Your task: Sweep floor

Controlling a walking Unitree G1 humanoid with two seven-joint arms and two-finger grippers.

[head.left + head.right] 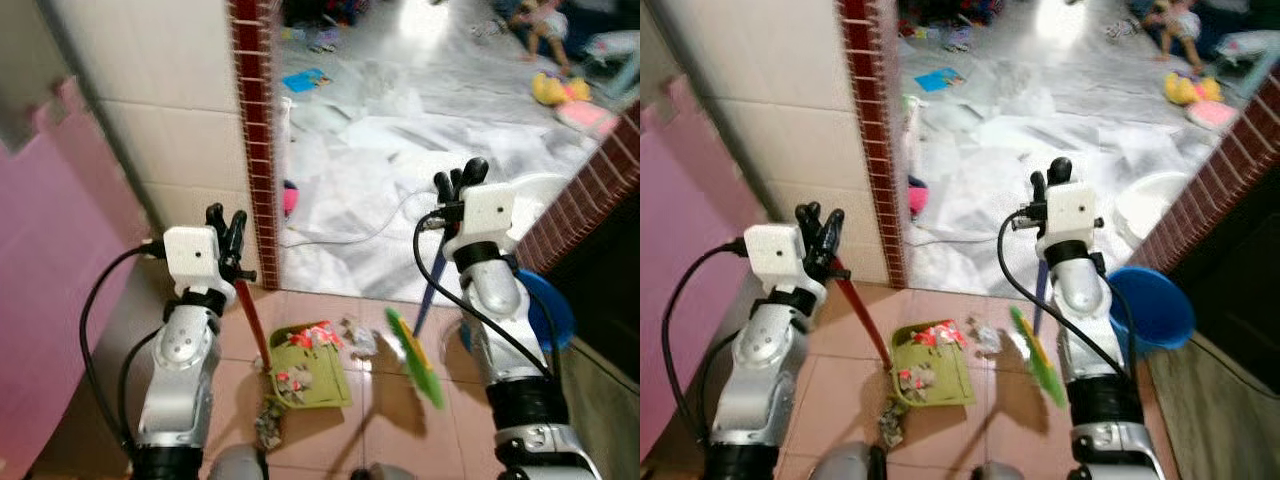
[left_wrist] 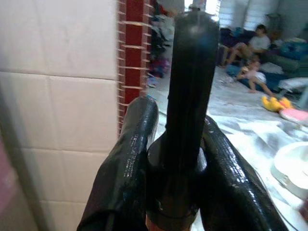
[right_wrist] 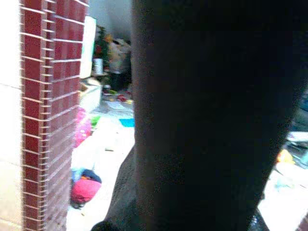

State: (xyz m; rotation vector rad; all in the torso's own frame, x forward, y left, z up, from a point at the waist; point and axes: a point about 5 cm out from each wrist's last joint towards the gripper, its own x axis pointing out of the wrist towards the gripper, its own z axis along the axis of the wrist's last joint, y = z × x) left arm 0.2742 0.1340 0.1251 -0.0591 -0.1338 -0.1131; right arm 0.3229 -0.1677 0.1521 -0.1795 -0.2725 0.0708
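A green dustpan [image 1: 312, 378] rests on the pink floor tiles, with red and grey scraps in it and around its rim. Its red handle [image 1: 250, 315] rises to my left gripper [image 1: 226, 218], which is shut on the handle's black top [image 2: 187, 96]. To the dustpan's right is the broom's green head [image 1: 416, 358], blurred. The broom's blue stick [image 1: 430, 285] runs up to my right gripper [image 1: 460, 178], which is shut on it. In the right wrist view the stick [image 3: 207, 115] is a dark mass close to the lens.
A red brick pillar [image 1: 255, 140] and white tiled wall stand just ahead on the left, beside a pink foam panel [image 1: 50, 300]. A blue bucket [image 1: 548, 305] and a brick wall are at the right. Beyond lie white sheeting [image 1: 400, 150], a cable, toys and seated people [image 2: 250, 53].
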